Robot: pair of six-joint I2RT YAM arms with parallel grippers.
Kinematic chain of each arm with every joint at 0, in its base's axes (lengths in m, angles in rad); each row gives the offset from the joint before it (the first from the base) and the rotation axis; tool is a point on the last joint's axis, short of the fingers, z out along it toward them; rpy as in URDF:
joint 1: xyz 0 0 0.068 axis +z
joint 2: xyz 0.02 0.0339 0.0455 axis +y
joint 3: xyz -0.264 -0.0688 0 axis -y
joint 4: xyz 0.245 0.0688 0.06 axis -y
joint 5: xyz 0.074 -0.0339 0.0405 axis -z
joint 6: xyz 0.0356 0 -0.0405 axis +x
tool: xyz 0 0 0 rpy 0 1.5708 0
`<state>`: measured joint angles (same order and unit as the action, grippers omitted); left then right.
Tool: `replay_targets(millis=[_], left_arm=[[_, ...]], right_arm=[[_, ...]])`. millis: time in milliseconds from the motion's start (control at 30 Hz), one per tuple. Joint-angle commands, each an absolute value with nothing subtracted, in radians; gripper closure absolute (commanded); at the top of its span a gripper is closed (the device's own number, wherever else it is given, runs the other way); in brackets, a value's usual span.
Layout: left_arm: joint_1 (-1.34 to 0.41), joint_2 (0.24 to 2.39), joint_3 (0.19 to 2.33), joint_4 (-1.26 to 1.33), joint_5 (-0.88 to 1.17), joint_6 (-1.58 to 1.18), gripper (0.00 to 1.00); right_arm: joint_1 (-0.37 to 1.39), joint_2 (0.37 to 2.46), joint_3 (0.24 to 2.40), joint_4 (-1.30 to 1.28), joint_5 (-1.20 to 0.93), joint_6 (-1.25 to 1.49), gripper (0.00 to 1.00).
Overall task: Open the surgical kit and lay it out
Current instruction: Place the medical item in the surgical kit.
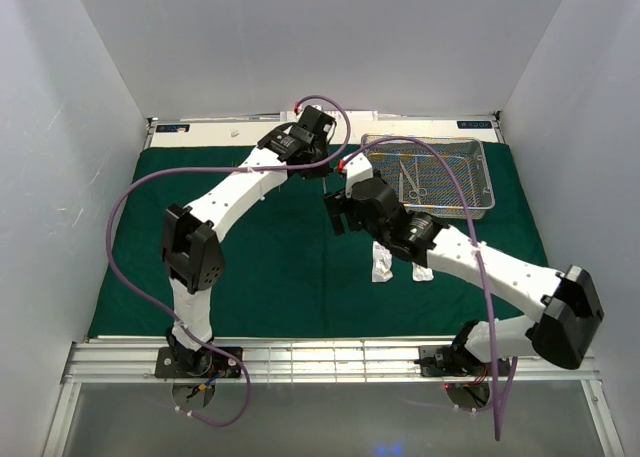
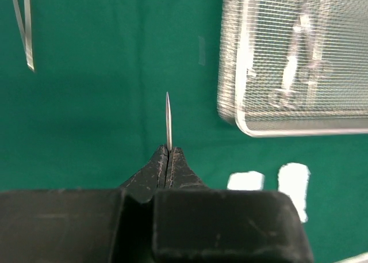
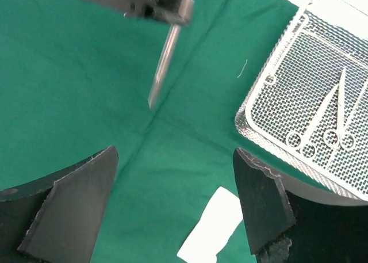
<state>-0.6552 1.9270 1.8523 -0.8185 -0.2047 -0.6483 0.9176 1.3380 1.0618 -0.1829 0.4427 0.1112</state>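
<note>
Three cameras: one overhead, two at the wrists

The top camera looks down from behind the arm bases (image 1: 200, 360) over the whole green drape (image 1: 280, 277). The wrist cameras hang close above it, looking past the left pincer (image 2: 168, 151) and the right pincer (image 3: 175, 152). All three views catch the wire-mesh tray (image 1: 475, 162).

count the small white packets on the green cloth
2: left packet and right packet lie side by side on the green cloth, on the near side of the mesh tray; the right arm could hide more.
</note>
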Motion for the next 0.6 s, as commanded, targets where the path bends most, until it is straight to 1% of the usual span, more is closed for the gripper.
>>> replay_targets(millis=[0,133,233,367,567], left_arm=[[-0.598,1.997,1.917,-0.838,-0.193,-0.47,1.0],[-0.535,2.1,1.996,-0.879,-0.117,-0.381,1.0],[-0.5,2.182,2.071,-0.909,-0.107,-0.324,1.0],[-0.454,2.256,2.134,-0.916,-0.081,-0.299,1.0],[-0.436,2.368,2.233,-0.91,-0.072,-0.281,1.0]], right_arm=[[0.901,1.25,1.022,-0.224,0.449,0.163,0.13],[0.865,1.218,0.974,-0.27,0.459,0.199,0.11],[0.83,1.209,0.956,-0.293,0.425,0.23,0.11],[0.815,1.218,0.968,-0.319,0.413,0.235,0.11],[0.807,1.239,0.979,-0.356,0.396,0.235,0.11]])
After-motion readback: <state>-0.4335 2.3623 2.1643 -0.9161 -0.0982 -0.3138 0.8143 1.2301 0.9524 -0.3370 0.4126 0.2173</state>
